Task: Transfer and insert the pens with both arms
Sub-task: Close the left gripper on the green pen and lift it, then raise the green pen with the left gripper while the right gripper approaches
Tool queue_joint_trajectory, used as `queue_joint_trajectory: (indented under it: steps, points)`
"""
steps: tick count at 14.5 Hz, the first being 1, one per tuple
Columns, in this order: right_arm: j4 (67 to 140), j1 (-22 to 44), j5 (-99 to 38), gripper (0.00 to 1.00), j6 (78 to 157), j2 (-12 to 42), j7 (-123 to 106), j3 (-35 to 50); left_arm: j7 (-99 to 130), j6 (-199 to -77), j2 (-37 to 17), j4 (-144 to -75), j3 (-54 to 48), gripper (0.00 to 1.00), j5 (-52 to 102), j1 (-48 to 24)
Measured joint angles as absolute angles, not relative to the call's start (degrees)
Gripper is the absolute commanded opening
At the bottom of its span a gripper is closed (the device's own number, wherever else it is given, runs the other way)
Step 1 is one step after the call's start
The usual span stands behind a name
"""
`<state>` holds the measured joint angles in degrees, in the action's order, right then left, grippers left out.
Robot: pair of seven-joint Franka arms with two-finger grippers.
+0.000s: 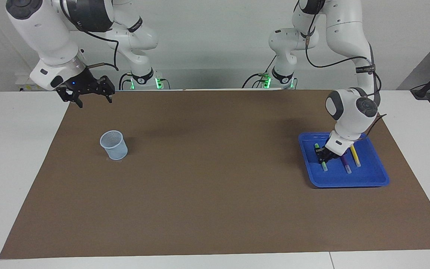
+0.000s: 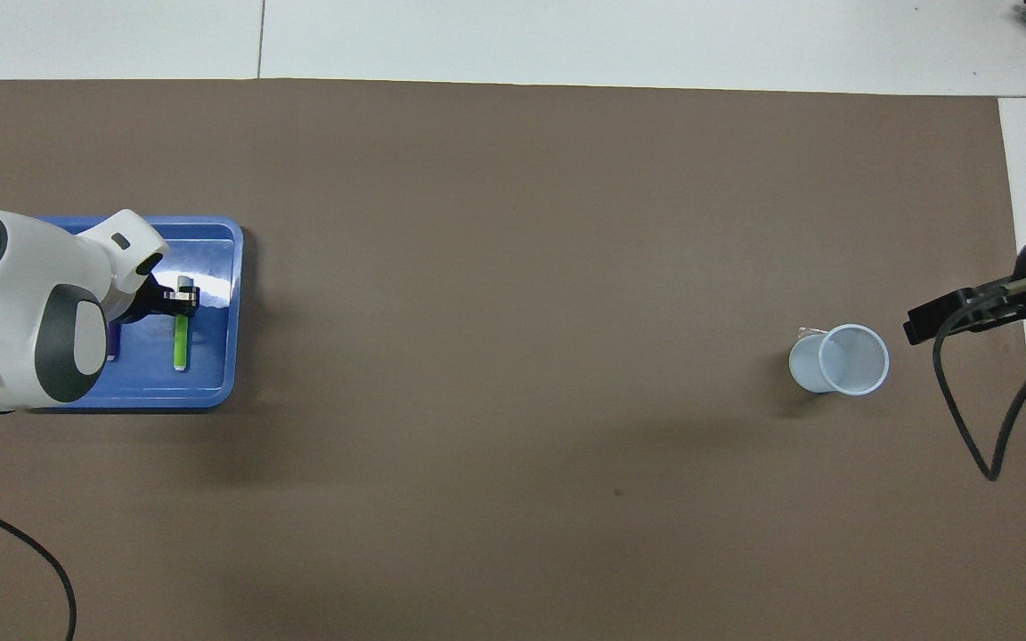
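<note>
1. Blue tray (image 1: 371, 179) is holding green pen (image 1: 322, 161), purple pen (image 1: 345, 163) and yellow pen (image 1: 355, 155) side by side, for picking.
2. Left gripper (image 1: 322, 155) is pinching the green pen, fingers closed on it.
3. Right gripper (image 1: 90, 98) is waiting, fingers wide, well apart from the tray, probably for handover toward cup (image 1: 114, 145).

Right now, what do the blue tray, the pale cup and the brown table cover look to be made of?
Blue tray: likely moulded plastic, glossy; a bright glare patch sits on its floor.
Pale cup: seemingly thin translucent plastic, since its wall shows through; possibly fine mesh, I cannot tell.
Brown table cover: matte paper or card by the look, flat, with no shine.
</note>
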<state>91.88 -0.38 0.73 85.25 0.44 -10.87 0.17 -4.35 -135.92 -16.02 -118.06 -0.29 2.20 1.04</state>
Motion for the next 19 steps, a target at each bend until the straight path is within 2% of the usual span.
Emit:
queue_joint_trajectory:
  steps: [3,9,16,19]
  points:
    - [91.88,-0.38,0.73,1.00,85.25,0.44,-10.87,0.17,-4.28,-131.93,-15.99,-116.13,-0.30,0.00,4.87,1.05]
    - [91.88,-0.37,0.73,1.00,85.22,0.37,-10.87,0.17,3.26,-118.32,-14.54,-107.23,-0.82,0.00,9.45,1.02]
    - [91.87,0.07,0.34,1.00,85.49,-1.87,-10.88,0.82,29.90,-110.31,-7.43,-104.63,-3.27,0.00,17.57,0.96]
    - [91.94,0.41,-4.56,1.00,88.32,-1.89,-10.88,1.18,40.82,-107.80,-4.72,-103.95,-4.90,0.00,19.36,0.91]
